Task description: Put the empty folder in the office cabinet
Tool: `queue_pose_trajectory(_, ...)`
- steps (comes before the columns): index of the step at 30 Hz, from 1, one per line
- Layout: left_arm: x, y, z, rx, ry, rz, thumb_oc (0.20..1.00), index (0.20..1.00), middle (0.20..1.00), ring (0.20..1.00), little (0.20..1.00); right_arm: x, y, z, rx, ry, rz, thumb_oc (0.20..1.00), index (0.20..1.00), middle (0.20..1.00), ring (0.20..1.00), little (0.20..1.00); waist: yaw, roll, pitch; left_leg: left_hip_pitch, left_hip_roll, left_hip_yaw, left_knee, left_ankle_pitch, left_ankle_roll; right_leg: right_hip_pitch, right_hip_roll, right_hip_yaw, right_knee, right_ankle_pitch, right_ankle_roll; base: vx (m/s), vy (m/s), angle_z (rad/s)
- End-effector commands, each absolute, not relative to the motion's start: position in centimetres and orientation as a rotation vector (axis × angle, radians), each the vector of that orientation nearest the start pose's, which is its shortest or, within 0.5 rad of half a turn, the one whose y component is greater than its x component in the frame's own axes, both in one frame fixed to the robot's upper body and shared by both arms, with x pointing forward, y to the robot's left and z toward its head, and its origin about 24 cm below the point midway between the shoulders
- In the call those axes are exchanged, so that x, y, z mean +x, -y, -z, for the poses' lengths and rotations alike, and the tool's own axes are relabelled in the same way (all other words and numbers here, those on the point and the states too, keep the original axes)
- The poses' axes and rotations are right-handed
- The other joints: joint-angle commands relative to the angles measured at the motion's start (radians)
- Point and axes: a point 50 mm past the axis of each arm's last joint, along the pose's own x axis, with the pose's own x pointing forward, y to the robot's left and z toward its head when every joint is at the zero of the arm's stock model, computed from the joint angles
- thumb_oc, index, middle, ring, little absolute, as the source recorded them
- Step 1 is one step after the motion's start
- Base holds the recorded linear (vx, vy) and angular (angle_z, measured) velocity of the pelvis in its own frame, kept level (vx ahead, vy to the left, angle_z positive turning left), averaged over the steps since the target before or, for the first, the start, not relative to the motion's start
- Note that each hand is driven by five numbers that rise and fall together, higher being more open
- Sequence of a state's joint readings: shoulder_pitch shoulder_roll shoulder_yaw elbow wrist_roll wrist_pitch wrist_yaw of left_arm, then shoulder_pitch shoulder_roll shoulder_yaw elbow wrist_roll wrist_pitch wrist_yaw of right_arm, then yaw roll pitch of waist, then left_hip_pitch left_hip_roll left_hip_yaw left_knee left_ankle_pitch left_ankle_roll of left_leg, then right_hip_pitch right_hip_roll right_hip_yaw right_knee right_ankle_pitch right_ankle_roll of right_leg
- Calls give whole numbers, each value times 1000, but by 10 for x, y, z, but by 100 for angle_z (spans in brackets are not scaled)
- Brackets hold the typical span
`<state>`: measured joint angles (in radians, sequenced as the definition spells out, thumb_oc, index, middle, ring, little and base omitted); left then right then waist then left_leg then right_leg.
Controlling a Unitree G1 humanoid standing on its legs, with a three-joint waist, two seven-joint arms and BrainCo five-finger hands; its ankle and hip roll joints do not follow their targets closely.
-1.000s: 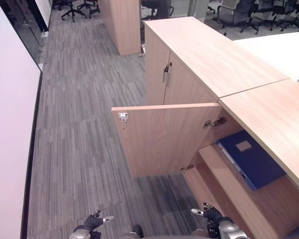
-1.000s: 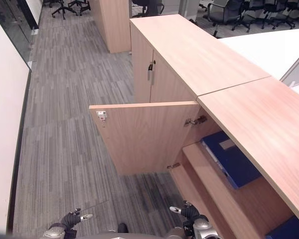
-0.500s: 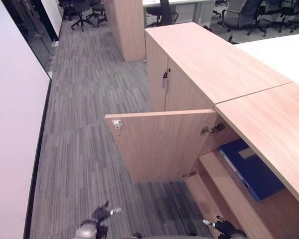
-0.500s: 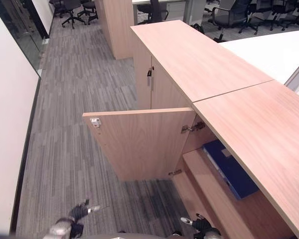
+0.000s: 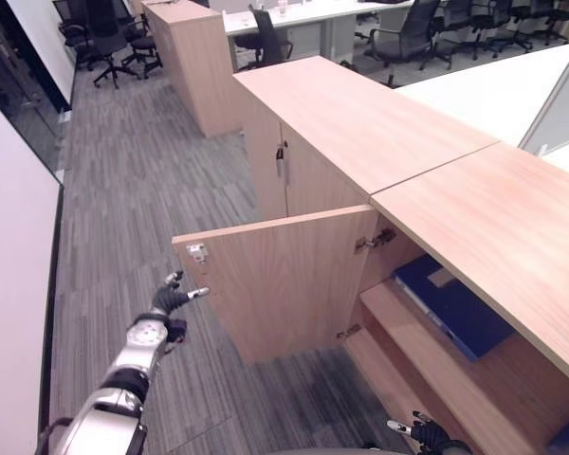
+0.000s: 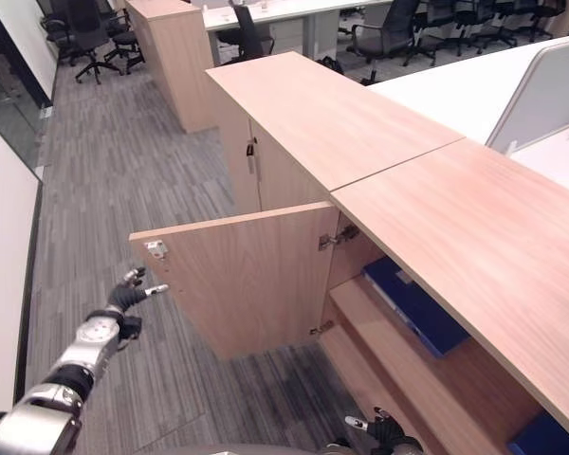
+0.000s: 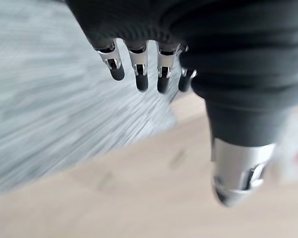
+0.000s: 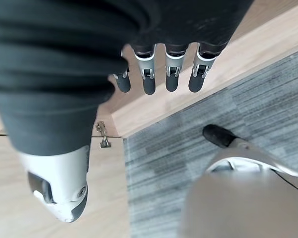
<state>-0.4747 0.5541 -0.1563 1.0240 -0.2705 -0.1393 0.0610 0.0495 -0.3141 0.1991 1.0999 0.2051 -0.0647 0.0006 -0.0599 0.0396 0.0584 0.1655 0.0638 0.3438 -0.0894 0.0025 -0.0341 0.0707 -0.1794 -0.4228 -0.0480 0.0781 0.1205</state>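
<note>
A blue folder (image 5: 452, 310) lies flat on the upper shelf inside the open wooden cabinet (image 5: 484, 227), under its top. The cabinet door (image 5: 284, 282) stands swung out over the carpet. My left hand (image 5: 172, 300) is raised and open, fingers straight, a short way from the door's free edge and its white latch (image 5: 197, 252), not touching. Its wrist view has the fingers (image 7: 139, 75) over the carpet. Low by the cabinet's bottom shelf, my right hand (image 6: 384, 431) hangs open and holds nothing.
A second cabinet (image 5: 303, 161) with shut doors adjoins the open one at the back. Another blue item (image 6: 545, 438) sits low inside, at the far right. A tall wooden unit (image 5: 194, 62) and office chairs (image 5: 100, 38) stand behind. A white wall (image 5: 9, 284) runs along the left.
My left arm has lifted from low down up toward the door's free edge. The camera has shifted, showing more of the room's far end. The right hand stays low.
</note>
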Motion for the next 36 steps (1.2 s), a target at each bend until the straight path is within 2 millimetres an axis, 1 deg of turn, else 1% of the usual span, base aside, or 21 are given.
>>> queue_pose_trajectory(1,323,-319,-44,337,-256,-329,1000,1000,1000,1000,1000,115,240,148,-211,-1049,53,1000,1000,1000,1000,1000,-6,-45,0,10,-20,7,2,-41,-27,27,-85,-12,55,24,97,22,10,-10)
queue_pose_trajectory(2,328,-320,-53,335,-232,-334,1000,1000,1000,1000,1000,115,240,148,-210,-1049,53,1000,1000,1000,1000,1000,-10,-46,2,9,-19,11,2,-41,-26,22,-84,-7,56,25,98,47,44,-21)
queue_pose_trajectory(3,338,-319,-71,342,-181,-334,1000,1000,1000,1000,1000,114,242,148,-211,-1054,53,1000,1000,1000,1000,1000,-19,-48,4,7,-20,24,2,-43,-23,8,-85,1,59,32,102,47,55,-25)
queue_pose_trajectory(4,341,-319,-77,341,-167,-334,1000,1000,1000,1000,1000,113,243,148,-212,-1057,50,1000,1000,1000,1000,1000,-21,-51,6,4,-20,29,2,-43,-22,4,-85,5,60,36,104,65,78,-35)
queue_pose_trajectory(5,349,-317,-90,339,-133,-324,1000,1000,1000,1000,1000,111,245,148,-218,-1067,53,1000,1000,1000,1000,1000,-30,-58,9,0,-22,40,2,-47,-21,-6,-86,12,59,45,111,50,51,-32)
queue_pose_trajectory(10,355,-313,-98,337,-110,-302,1000,1000,1000,1000,1000,109,245,148,-212,-1062,47,1000,1000,1000,1000,1000,-36,-68,9,-1,-22,42,2,-50,-21,-11,-87,16,58,53,115,20,13,-13)
queue_pose_trajectory(13,360,-305,-101,346,-95,-267,1000,1000,1000,1000,1000,106,245,149,-211,-1075,49,1000,1000,1000,1000,1000,-35,-74,9,2,-23,40,2,-54,-21,-7,-87,15,57,52,115,0,0,0)
queue_pose_trajectory(14,361,-298,-99,349,-92,-242,1000,1000,1000,1000,1000,104,244,150,-209,-1081,48,1000,1000,1000,1000,1000,-35,-78,9,4,-23,37,2,-57,-20,-4,-87,12,57,49,114,0,0,0)
queue_pose_trajectory(15,361,-298,-99,349,-92,-242,1000,1000,1000,1000,1000,104,244,150,-209,-1081,48,1000,1000,1000,1000,1000,-35,-78,9,5,-23,37,2,-57,-20,-4,-87,12,57,49,114,9,1,4)
queue_pose_trajectory(17,360,-281,-86,339,-96,-171,1000,1000,1000,1000,1000,102,241,151,-202,-1090,45,1000,1000,1000,1000,1000,-28,-83,9,7,-23,31,2,-60,-20,6,-88,0,58,45,112,11,-6,6)
queue_pose_trajectory(19,359,-276,-81,340,-104,-149,1000,1000,1000,1000,1000,102,241,152,-203,-1092,45,1000,1000,1000,1000,1000,-25,-84,9,9,-24,29,2,-60,-19,9,-88,-4,59,44,112,8,-3,6)
queue_pose_trajectory(24,349,-248,-55,317,-129,-22,1000,1000,1000,1000,1000,102,240,153,-206,-1103,47,1000,1000,1000,1000,1000,-7,-83,15,10,-26,19,2,-59,-15,18,-91,-20,66,37,108,0,7,9)
queue_pose_trajectory(27,337,-226,-41,272,-130,86,1000,1000,1000,1000,1000,103,241,153,-200,-1103,61,1000,1000,1000,1000,1000,6,-81,18,8,-27,9,2,-58,-12,22,-95,-28,72,34,106,-11,19,10)
queue_pose_trajectory(28,327,-212,-35,262,-121,178,1000,1000,1000,1000,1000,104,242,152,-194,-1103,69,1000,1000,1000,1000,1000,14,-78,20,7,-30,3,2,-58,-10,25,-99,-33,77,34,107,-8,27,8)
queue_pose_trajectory(29,327,-212,-35,262,-122,178,1000,1000,1000,1000,1000,104,242,152,-194,-1103,69,1000,1000,1000,1000,1000,14,-78,19,7,-30,3,2,-58,-10,24,-99,-33,77,34,107,-11,35,8)
queue_pose_trajectory(30,319,-206,-30,242,-125,223,1000,1000,1000,1000,1000,105,242,152,-186,-1101,72,1000,1000,1000,1000,1000,19,-76,23,7,-31,0,2,-58,-8,25,-103,-37,82,35,107,-10,42,22)
queue_pose_trajectory(31,306,-194,-26,230,-120,320,1000,1000,1000,1000,1000,106,242,152,-172,-1098,84,1000,1000,1000,1000,1000,25,-73,27,6,-35,-5,2,-57,-6,26,-107,-40,90,37,108,-10,42,21)
queue_pose_trajectory(32,306,-194,-26,230,-121,320,1000,1000,1000,1000,1000,105,242,152,-172,-1099,83,1000,1000,1000,1000,1000,25,-73,26,6,-35,-5,2,-57,-5,25,-108,-40,90,37,108,-6,41,19)
queue_pose_trajectory(33,299,-190,-25,203,-116,355,1000,1000,1000,1000,1000,107,242,152,-164,-1096,86,1000,1000,1000,1000,1000,28,-72,29,5,-37,-7,2,-57,-4,23,-111,-41,96,40,109,-36,32,10)
queue_pose_trajectory(34,286,-183,-19,145,-130,403,1000,1000,1000,1000,1000,111,241,151,-148,-1082,94,1000,1000,1000,1000,1000,31,-71,41,-4,-39,-11,2,-50,1,5,-119,-39,116,51,111,-28,35,10)
queue_pose_trajectory(36,279,-182,-17,132,-133,426,1000,1000,1000,1000,1000,114,240,150,-140,-1071,97,1000,1000,1000,1000,1000,32,-67,50,-7,-39,-8,2,-50,4,-8,-127,-39,129,60,115,-64,29,6)
